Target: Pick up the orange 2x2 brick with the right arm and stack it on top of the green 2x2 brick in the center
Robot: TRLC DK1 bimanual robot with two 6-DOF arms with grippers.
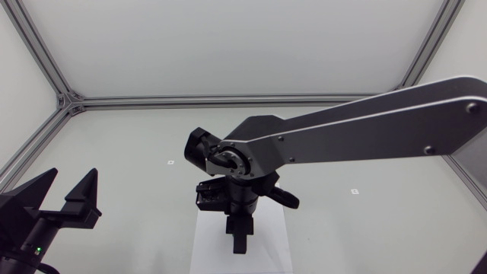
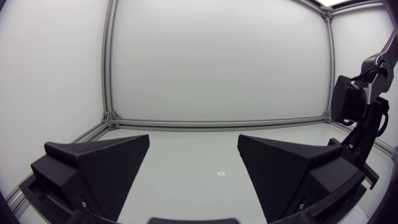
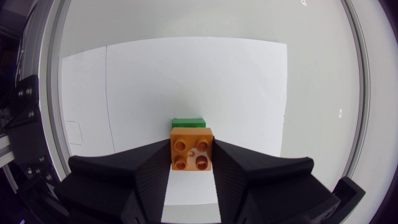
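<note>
In the right wrist view the orange 2x2 brick (image 3: 191, 149) sits studs-up between my right gripper's (image 3: 191, 163) black fingers, which press on it from both sides. A strip of the green 2x2 brick (image 3: 188, 122) shows just past the orange brick's far edge, lower down on the white sheet (image 3: 236, 81). Whether the two bricks touch I cannot tell. From above, my right arm (image 1: 358, 133) reaches to the table's middle with its gripper (image 1: 239, 242) pointing down over the sheet (image 1: 270, 243), hiding both bricks. My left gripper (image 1: 68, 194) stands open and empty at the near left.
Aluminium frame rails (image 1: 228, 100) run along the table's back and sides. Small marks (image 1: 170, 162) dot the table surface. In the left wrist view my right arm (image 2: 364, 124) shows ahead of the left gripper (image 2: 193, 168), off to one side.
</note>
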